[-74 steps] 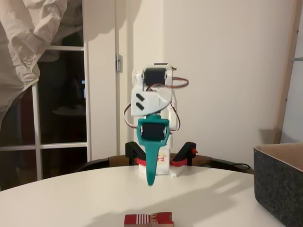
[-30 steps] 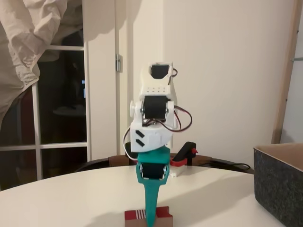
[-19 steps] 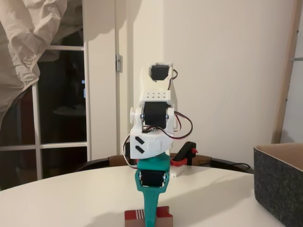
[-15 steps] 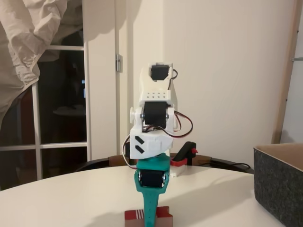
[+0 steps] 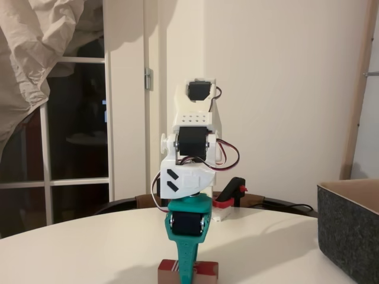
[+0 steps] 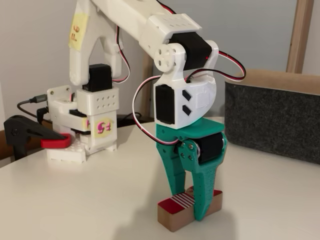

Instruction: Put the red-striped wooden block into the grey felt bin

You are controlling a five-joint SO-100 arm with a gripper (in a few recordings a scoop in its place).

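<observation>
1. A white table [image 6: 75, 200] carries everything.
2. The block [image 6: 172, 217] lies at 6 o'clock.
3. The arm base [image 6: 82, 135] sits at 10 o'clock.
4. The bin [image 6: 272, 117] stands at 2 o'clock.

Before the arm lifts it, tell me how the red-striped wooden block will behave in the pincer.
The red-striped wooden block looks like solid wood, so probably stiff and not fragile. It lies flat on the table, so it is unlikely to roll. The pincer straddles it near the middle, so it should lift level, though its smooth faces might slip.
</observation>
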